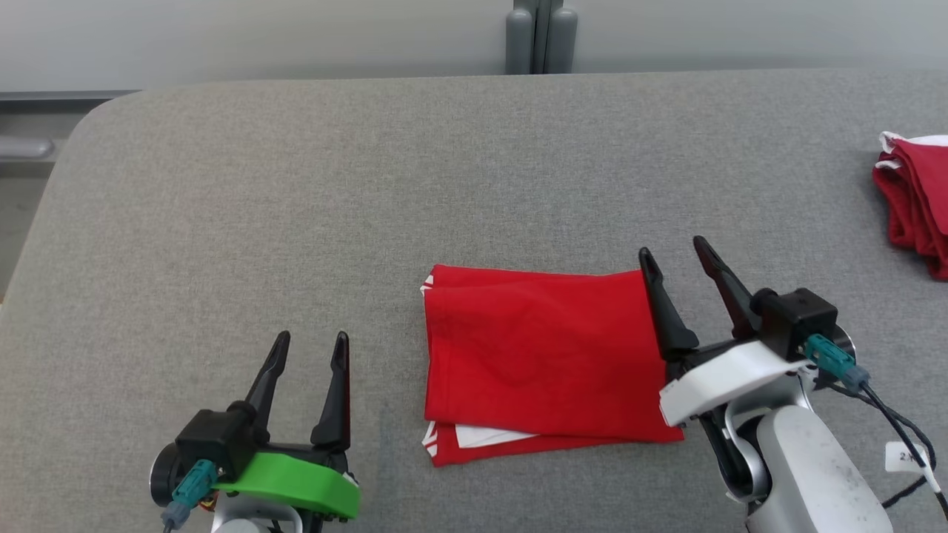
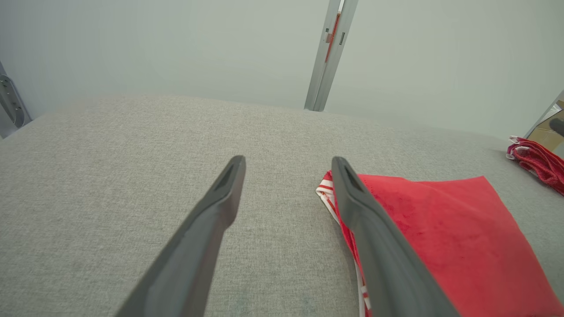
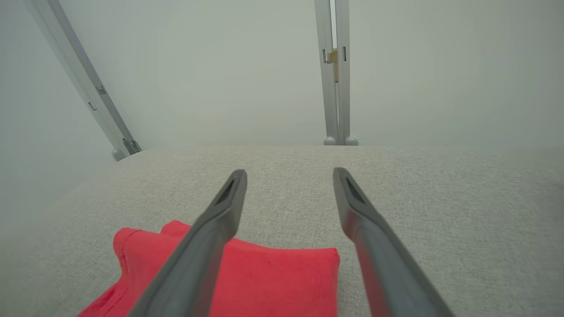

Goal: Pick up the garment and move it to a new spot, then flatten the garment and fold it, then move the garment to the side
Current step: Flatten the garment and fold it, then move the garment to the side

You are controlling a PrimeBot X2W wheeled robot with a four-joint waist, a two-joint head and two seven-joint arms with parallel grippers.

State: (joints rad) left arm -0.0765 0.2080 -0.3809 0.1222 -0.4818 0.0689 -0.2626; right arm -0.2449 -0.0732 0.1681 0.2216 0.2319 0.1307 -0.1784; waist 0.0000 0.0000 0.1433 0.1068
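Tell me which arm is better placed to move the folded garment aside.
Probably the right arm: its open jaws stand over the right edge of the folded garment. The left arm has its open jaws off to the side, clear of the left edge.

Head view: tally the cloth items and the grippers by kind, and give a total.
Red cloth items: 2, the folded red garment at centre and the bunched red heap at the right edge.
Grippers: 2, the left gripper and the right gripper, both open.
Total: 4.
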